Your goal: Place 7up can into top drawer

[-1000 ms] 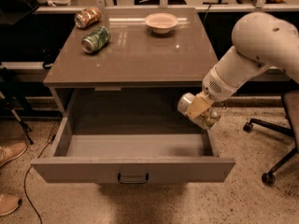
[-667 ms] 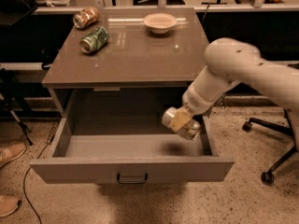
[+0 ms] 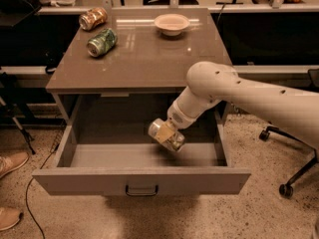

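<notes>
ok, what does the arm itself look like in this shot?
Smooth cream-white rounded arm, bulbous elbow with small dark dots, narrower white wrist section. The tan-yellow gripper sits over the open grey drawer. No cables or sleeves visible.

– What kind of place is this?
– A lab or an office. Long desks (image 3: 249, 8) run along the back at 12 o'clock. A chair on wheels (image 3: 298, 172) stands at 4 o'clock on a speckled floor (image 3: 269, 215).
– Anything else?
– A big white robot arm (image 3: 249, 96) comes in from 3 o'clock. Its gripper (image 3: 166, 133) holds a silver can (image 3: 173, 140) over the top drawer (image 3: 139, 177), near the middle
</notes>
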You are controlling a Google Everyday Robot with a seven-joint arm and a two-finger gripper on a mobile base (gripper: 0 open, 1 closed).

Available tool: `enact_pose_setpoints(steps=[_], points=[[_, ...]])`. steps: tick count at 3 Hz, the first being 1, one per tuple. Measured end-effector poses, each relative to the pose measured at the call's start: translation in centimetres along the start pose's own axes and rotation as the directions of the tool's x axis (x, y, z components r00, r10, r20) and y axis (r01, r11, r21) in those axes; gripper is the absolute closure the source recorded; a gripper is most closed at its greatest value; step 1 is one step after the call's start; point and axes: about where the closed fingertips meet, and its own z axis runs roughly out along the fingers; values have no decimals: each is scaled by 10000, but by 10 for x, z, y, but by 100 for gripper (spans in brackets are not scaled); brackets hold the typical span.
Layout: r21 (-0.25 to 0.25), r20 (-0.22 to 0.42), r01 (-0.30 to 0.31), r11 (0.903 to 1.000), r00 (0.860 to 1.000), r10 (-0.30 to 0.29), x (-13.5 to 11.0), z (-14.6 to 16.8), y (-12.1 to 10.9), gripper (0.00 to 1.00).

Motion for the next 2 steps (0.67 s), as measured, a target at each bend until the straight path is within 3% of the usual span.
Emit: enact_pose_setpoints(steps=[2], points=[[-60,920,-30,10000,9957,35,-27,25,15,5]])
